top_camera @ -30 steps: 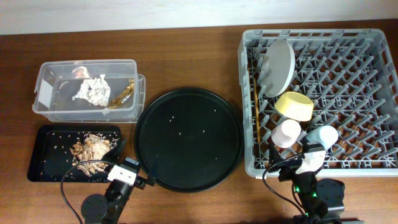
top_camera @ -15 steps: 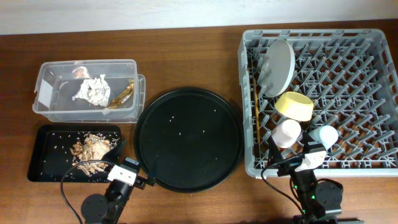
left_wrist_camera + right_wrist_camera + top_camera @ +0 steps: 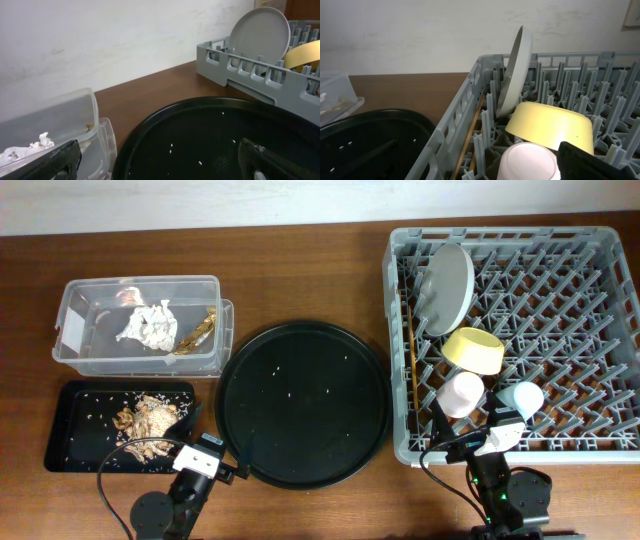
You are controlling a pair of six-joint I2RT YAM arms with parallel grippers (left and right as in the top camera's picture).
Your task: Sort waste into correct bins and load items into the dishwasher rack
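Observation:
The grey dishwasher rack (image 3: 600, 330) holds the pale grey plate (image 3: 450, 285) on edge, the yellow bowl (image 3: 475, 350), the pink cup (image 3: 460, 393), the blue cup (image 3: 520, 398) and the chopsticks (image 3: 412, 350). My right gripper (image 3: 468, 420) is open and empty at the rack's front edge, just in front of the pink cup (image 3: 527, 162). The clear tub (image 3: 80, 330) holds the white tissue (image 3: 147, 325) and the foil wrapper (image 3: 197, 330). The shallow black tray (image 3: 75, 430) holds food scraps (image 3: 145, 425). My left gripper (image 3: 212, 442) is open and empty between this tray and the round tray, and shows in the left wrist view (image 3: 160, 165).
The large round black tray (image 3: 303, 402) lies in the middle with a few white crumbs on it. A second clear tub or lid (image 3: 225, 330) sits against the tub's right side. Cables loop at the front edge by both arm bases.
My right arm has shifted slightly. The left arm and all objects have not moved.

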